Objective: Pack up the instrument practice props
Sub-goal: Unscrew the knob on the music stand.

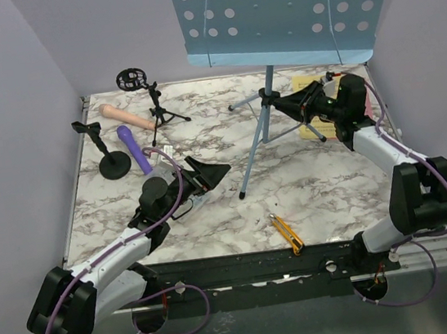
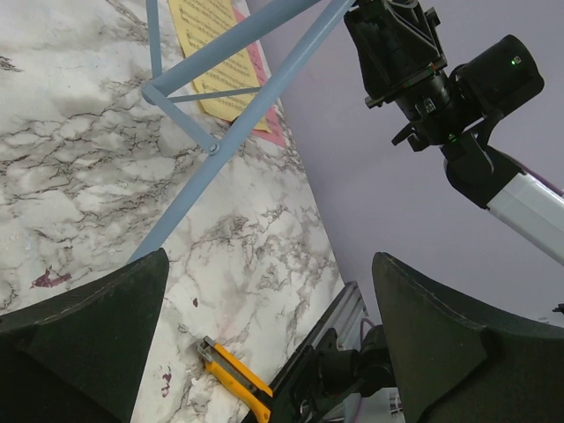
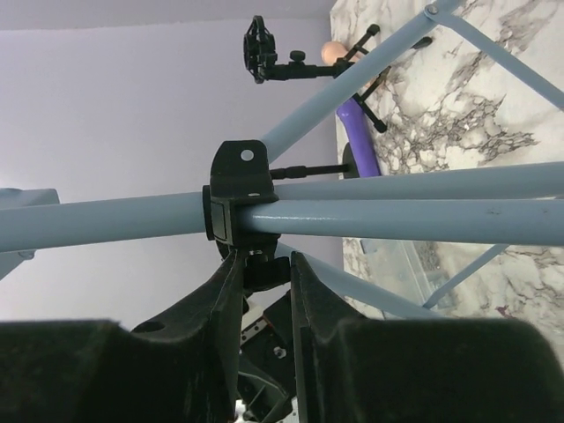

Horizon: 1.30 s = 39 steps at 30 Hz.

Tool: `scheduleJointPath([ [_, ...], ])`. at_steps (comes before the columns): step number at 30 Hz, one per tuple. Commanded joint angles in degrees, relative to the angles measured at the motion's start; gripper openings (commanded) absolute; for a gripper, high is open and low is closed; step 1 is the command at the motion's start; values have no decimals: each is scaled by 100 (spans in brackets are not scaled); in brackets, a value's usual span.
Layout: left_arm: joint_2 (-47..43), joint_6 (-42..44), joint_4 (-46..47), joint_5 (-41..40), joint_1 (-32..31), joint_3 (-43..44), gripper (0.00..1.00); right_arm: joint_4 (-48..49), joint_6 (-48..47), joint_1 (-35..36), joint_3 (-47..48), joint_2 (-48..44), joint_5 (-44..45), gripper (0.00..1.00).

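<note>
Right wrist view, right pincer: closed to a narrow slit on the black clamp knob, just under the collar on the pale-blue pole.
Left pincer: spread wide, holding nothing, well above the bench, near the tripod legs but not touching them.
Risk, tipping: top-heavy by the look of it; likely to lean or fall once loosened or tugged sideways, with no second hold on the pole.
Risk, slipping: small round knob, thin fingertip contact; prone to popping free under a twist.
Risk, dragging: sheet-music pages, yellow over pink, lying beneath a leg brace and the right arm; easily creased or swept along.
Utility knife: near the front edge, well apart from both pincers.
Music rack: light blue, perforated panel upright at back right, thin legs splayed on the marble.
Other props: beige microphone, purple microphone, round-base mic mount and tripod mic mount, grouped at back left, not yet packed.
</note>
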Motion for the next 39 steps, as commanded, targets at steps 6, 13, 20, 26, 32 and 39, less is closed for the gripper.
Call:
scheduleJointPath([
  [6,-107,38,-17,-131,29,-76,99,-486,-1353,38,409,-250,366,19],
  [13,-165,41,-43,-111,23,-85,99,-337,-2155,43,403,-326,450,20],
  [20,-291,98,-113,-140,22,-111,99,90,-1783,46,302,-340,79,45],
  [26,-268,89,-122,-138,23,-86,99,89,-1564,52,270,-225,36,46],
  [32,-223,79,-124,-141,24,-59,99,-4,-1548,133,223,-190,23,46],
  [39,-155,76,-123,-140,21,-25,99,-197,-1512,188,140,-235,140,47],
])
